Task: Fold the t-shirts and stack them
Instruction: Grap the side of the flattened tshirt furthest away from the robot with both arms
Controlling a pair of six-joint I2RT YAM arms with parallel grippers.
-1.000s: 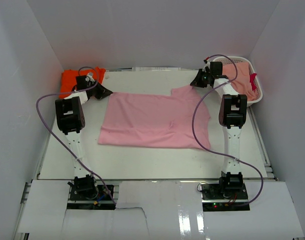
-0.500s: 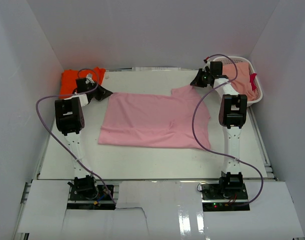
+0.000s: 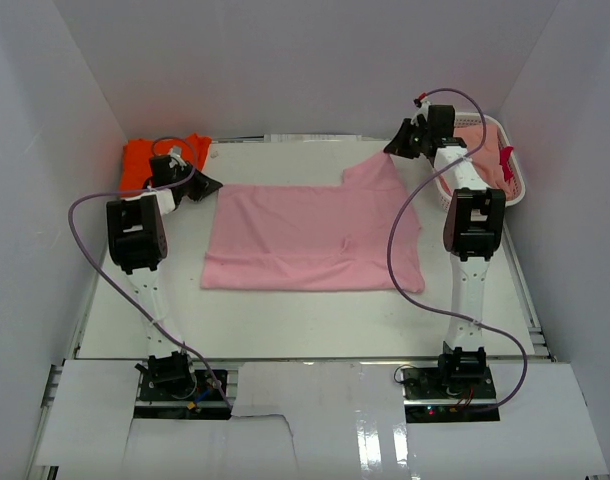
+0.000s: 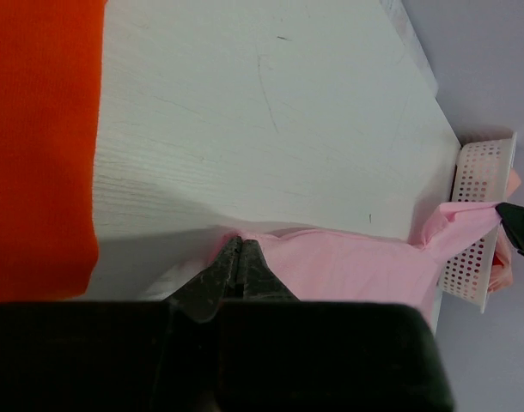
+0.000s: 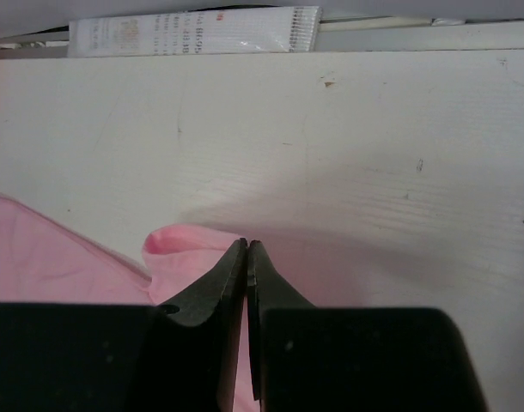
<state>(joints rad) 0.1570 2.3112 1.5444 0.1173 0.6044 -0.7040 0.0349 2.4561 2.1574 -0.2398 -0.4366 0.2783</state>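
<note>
Both grippers had closed right down on the pink shirt [image 3: 305, 240], each with a thin pinch of cloth between its tips. The left gripper [image 4: 238, 247] held the far left corner low, the cloth bunched in a small ridge just ahead of its fingers and close to the table [image 3: 285, 320]. The right gripper [image 5: 246, 247] held the far right corner, by a sleeve as far as could be told, raised a little so that the cloth climbed to it in a taut fold. The rest of the shirt lay spread flat between the two grippers and on the near side of them, with a few creases in it. The orange shirt [image 3: 145, 158] lay folded just outside the left gripper, apart from the pink one. The basket [image 3: 518, 195] stood just outside the right gripper, with more cloth in it. The shirt looked light, limp and thin: it would likely sag between the two holds, drape wherever it was let down, and slide easily over the smooth board. Grips this shallow could slip if pulled hard, so corners, hems or sleeve seams seemed the best places to take it, where the cloth is doubled, with both ends moved together to keep the edge straight.
</note>
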